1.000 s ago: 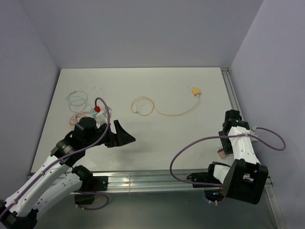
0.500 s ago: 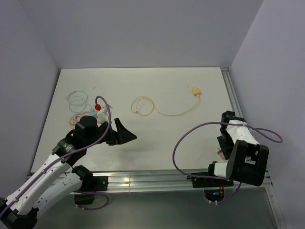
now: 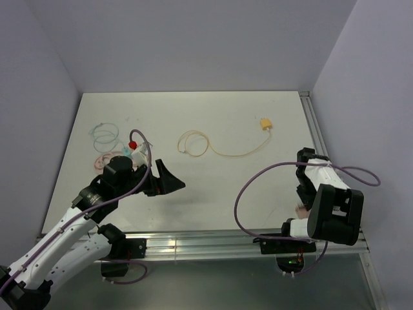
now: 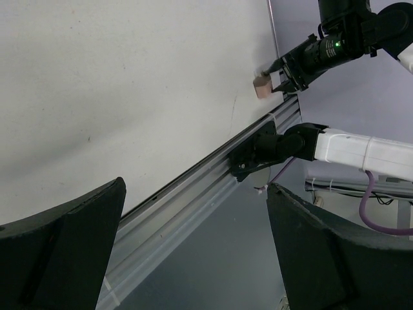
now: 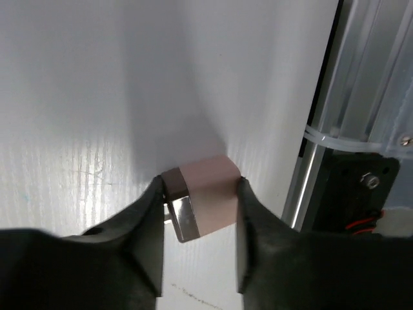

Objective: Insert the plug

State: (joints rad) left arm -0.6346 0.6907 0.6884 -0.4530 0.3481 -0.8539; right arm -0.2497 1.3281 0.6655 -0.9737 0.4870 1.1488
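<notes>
Right wrist view: we found the right fingers [image 5: 139,239] pressed to both sides of the pink block [image 5: 208,194], which lay on the desk [image 5: 77,97] just beside the near rail [image 5: 339,77], while the yellow plug [image 3: 264,123] lay well apart on the far side, on its cable [image 3: 222,152]. We judged that a sound grasp called for a square, centred hold and a straight lift clear of the rail; the left fingers [image 4: 71,245] stood wide, holding nothing.

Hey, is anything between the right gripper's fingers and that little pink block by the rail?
Nothing visible. The right gripper straddles the pink block on the table, its fingers meeting the block's two sides.
</notes>
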